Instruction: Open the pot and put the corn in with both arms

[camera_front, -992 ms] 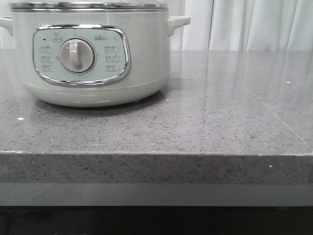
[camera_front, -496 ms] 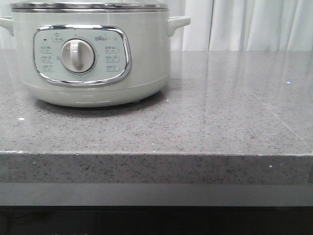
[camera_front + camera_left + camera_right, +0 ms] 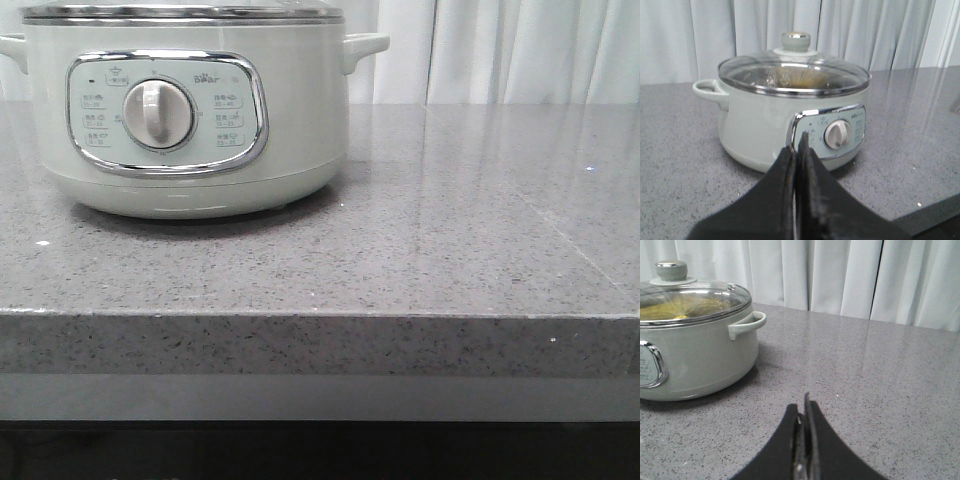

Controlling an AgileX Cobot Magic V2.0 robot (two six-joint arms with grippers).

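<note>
Grey stone table, front view: carries the pot at its far left, well back from the near edge; bare stretch to the right, likely kept free for the arms to work.
Pot face, front view: dial and chrome-framed panel turned toward the camera, so both side handles point outward, reachable from either side.
Arms, front view: neither gripper in sight; white curtain behind.
Left gripper, left wrist view: black fingers pressed together, nothing between them, aimed at the pot's panel from a low height and apart from it.
Lid, left wrist view: glass with steel rim, seated level on the pot; knob on top, upright and clear all round, the natural grasp point for lifting.
Under the glass, left wrist view: yellowish blur, too indistinct to name.
Right gripper, right wrist view: fingers together, empty, above bare table to the right of the pot, near its side handle but not touching.
Corn: no cob seen on the table in any view; yellow patch through the lid in the right wrist view cannot be identified.
Stage, as a judgement: lid on, opening not yet begun; left fingers must part before closing on the knob.
</note>
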